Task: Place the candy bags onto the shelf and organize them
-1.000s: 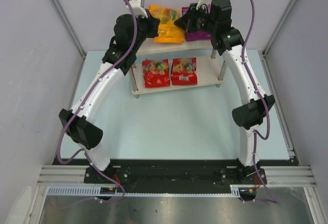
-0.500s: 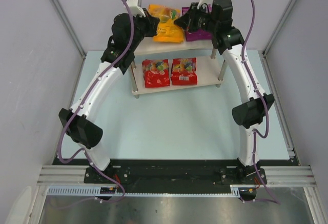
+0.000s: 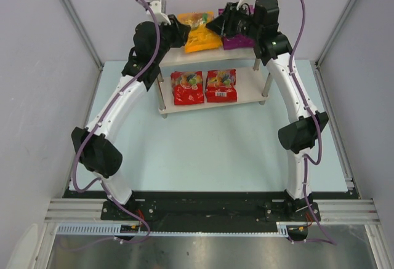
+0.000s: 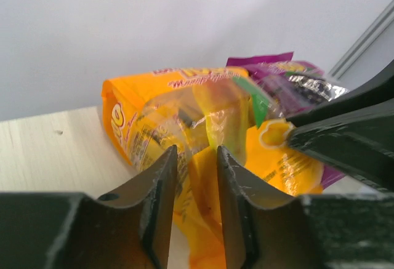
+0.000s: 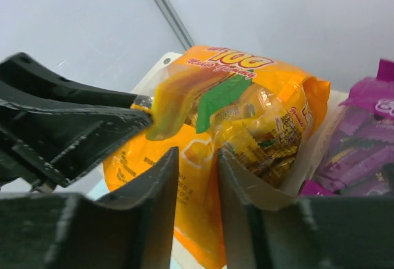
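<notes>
On the shelf's [image 3: 178, 56] top board the orange-yellow candy bag [image 3: 200, 32] sits crumpled and propped up, with the purple bag [image 3: 235, 41] to its right. My left gripper [image 3: 184, 30] and right gripper [image 3: 217, 26] flank the orange bag. In the left wrist view the jaws [image 4: 196, 152] stand a little apart, with a loose fold of the orange bag [image 4: 184, 109] between them. The right wrist jaws [image 5: 198, 152] are equally parted over the same bag [image 5: 246, 96]. Two red bags [image 3: 187, 87] [image 3: 221, 85] lie side by side on the lower board.
The shelf stands at the back of the pale blue table [image 3: 215, 152], close to the rear wall. Metal posts [image 3: 161, 96] [image 3: 267, 84] hold the boards. The right fingertips [image 4: 289, 135] and left fingertips [image 5: 144, 116] stand apart, with the bag's middle between them.
Both grippers' jaws have parted from shut. The orange bag has stayed in about the same place. The left arm has moved slightly down and left.
</notes>
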`<state>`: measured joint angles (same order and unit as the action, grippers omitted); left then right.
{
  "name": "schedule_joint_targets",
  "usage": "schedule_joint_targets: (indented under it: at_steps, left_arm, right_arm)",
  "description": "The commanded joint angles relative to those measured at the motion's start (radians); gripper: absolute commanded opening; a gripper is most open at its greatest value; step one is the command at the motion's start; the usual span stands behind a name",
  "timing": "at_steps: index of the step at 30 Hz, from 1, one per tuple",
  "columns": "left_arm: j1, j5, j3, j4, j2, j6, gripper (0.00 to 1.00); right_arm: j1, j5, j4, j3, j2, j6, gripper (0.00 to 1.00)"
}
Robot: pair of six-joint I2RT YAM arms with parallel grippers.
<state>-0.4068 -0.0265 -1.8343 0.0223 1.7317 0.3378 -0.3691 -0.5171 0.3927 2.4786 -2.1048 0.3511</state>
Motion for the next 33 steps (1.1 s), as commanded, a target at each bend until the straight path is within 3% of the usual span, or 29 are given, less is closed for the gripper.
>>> schedule_joint_targets:
  at_steps: [1,8,12,20,24,26,27,28,29,31,33]
  left_arm:
    - [0.003,0.000,0.069,-0.079,-0.047,0.020,0.39]
    - [0.028,0.004,0.073,-0.085,-0.087,0.017,0.61]
    - [0.057,-0.004,0.044,-0.065,-0.093,0.017,0.66]
    - [0.088,0.000,0.110,-0.050,-0.205,0.014,0.77]
    - [0.088,0.003,0.142,0.017,-0.308,-0.020,0.90]
    - [0.088,0.025,0.187,0.071,-0.391,-0.025,1.00]
    - [0.088,0.025,0.208,0.091,-0.450,-0.028,1.00]
    - [0.088,0.060,0.260,0.131,-0.483,-0.034,1.00]
    - [0.088,0.074,0.298,0.145,-0.519,-0.042,1.00]
    - [0.088,0.121,0.456,0.153,-0.645,-0.043,1.00]
    - [0.088,0.192,0.579,0.142,-0.786,-0.046,1.00]
  right_arm:
    - [0.010,-0.040,-0.069,0.051,0.008,0.011,0.46]
    - [0.019,0.003,-0.123,0.007,0.078,-0.014,0.55]
    - [0.018,0.020,-0.124,-0.012,0.117,-0.034,0.55]
    - [0.010,0.066,-0.178,-0.200,0.235,-0.076,0.56]
    - [0.009,0.103,-0.218,-0.369,0.386,-0.124,0.61]
    - [0.013,0.126,-0.290,-0.538,0.527,-0.127,0.69]
    - [0.012,0.155,-0.314,-0.606,0.578,-0.126,0.86]
    - [0.013,0.176,-0.354,-0.724,0.624,-0.123,0.96]
    - [0.016,0.198,-0.370,-0.797,0.732,-0.123,1.00]
    - [0.016,0.258,-0.437,-1.005,0.837,-0.123,1.00]
    - [0.015,0.325,-0.436,-1.107,0.957,-0.135,1.00]
